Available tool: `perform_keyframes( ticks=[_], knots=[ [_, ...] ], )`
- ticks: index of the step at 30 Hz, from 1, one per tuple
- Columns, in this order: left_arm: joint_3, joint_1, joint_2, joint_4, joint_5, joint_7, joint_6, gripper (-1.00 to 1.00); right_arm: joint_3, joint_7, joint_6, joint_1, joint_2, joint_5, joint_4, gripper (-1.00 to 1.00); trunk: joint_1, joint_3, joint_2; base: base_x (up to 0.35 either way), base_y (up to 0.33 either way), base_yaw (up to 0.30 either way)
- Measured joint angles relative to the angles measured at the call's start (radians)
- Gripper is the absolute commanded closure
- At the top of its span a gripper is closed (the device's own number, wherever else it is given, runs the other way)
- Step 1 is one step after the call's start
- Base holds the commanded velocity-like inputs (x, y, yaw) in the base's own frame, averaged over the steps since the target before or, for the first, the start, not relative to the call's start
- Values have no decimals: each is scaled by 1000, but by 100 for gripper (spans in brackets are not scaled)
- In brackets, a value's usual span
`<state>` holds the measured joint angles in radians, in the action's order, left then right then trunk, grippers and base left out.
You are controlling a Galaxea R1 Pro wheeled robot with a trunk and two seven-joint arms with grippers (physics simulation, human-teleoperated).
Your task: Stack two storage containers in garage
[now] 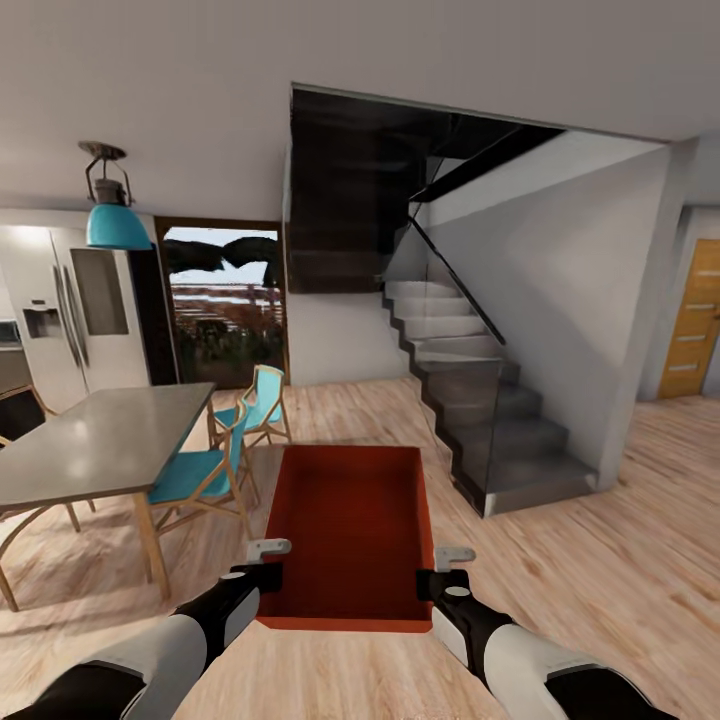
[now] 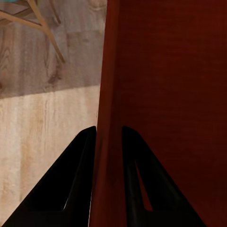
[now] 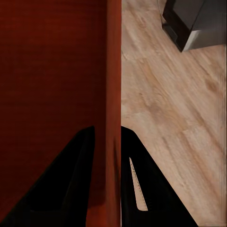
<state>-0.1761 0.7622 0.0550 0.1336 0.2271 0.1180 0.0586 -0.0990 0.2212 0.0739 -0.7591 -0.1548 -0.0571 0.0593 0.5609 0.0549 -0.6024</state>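
An orange-red open storage container (image 1: 350, 535) hangs in front of me above the light wood-plank floor, held level between both arms. My left gripper (image 1: 268, 565) is shut on its left wall, and the left wrist view shows the thin red wall (image 2: 106, 109) pinched between the two dark fingers (image 2: 80, 175). On the other side, my right gripper (image 1: 445, 570) is shut on the right wall (image 3: 113, 94), with one dark finger on each face of it. Nothing lies inside the bin.
A grey dining table (image 1: 90, 440) with teal wooden chairs (image 1: 215, 465) stands to the left, a steel fridge (image 1: 65, 320) behind it. A dark staircase (image 1: 480, 410) with a glass panel rises ahead right. An orange door (image 1: 697, 325) is at the far right.
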Motion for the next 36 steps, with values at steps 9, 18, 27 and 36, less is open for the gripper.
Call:
perform_keyframes(
  ticks=[9,18,27,36],
  knots=[
    [0,0,0,0,0,0,0,100,0,0,0,0,0,0,0,100,0,0,0,0,0,-289],
    [0,0,0,0,0,0,0,100,0,0,0,0,0,0,0,100,0,0,0,0,0,-289],
    [-1,0,0,1,0,1,1,100,1,0,0,0,0,0,0,100,0,0,0,0,0,-289],
    [-1,0,0,1,0,1,1,100,1,0,0,0,0,0,0,100,0,0,0,0,0,-289]
  ],
)
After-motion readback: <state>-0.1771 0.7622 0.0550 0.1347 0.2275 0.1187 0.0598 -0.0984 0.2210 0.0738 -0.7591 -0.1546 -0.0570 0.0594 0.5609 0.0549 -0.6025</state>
